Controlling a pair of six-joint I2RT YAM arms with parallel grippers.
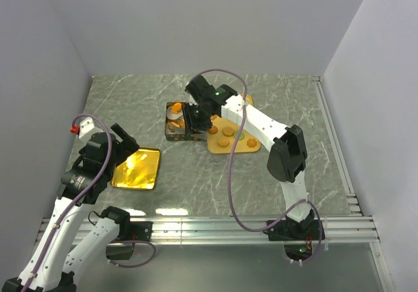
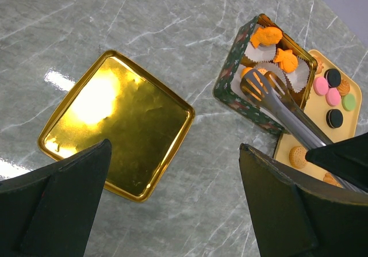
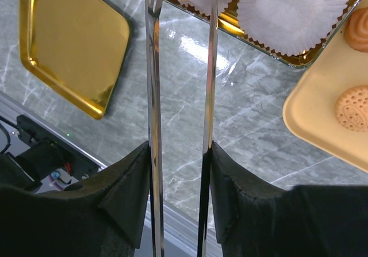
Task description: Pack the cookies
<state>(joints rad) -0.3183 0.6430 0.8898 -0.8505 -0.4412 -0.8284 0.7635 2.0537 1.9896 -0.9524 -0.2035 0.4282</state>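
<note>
Marble strip between shiny gold square lid (image 2: 115, 125) and green patterned tin (image 2: 227, 90): bare, passable.
Tin opening: taken up by metal tongs (image 2: 283, 108) and white paper cups (image 2: 299, 79).
Pale yellow tray (image 2: 357, 129): just beside tin, dotted with round cookies (image 2: 321, 85); right arm (image 1: 258, 125) crosses above.

mid-counter, a tin (image 2: 230, 80) of paper cups (image 3: 293, 15) sits just left of a plate (image 3: 310, 113); cookies (image 2: 321, 85) lie on the plate and in the cups, tongs (image 2: 287, 110) over the tin. a tray (image 2: 115, 125) lies apart toward the near left corner.
</note>
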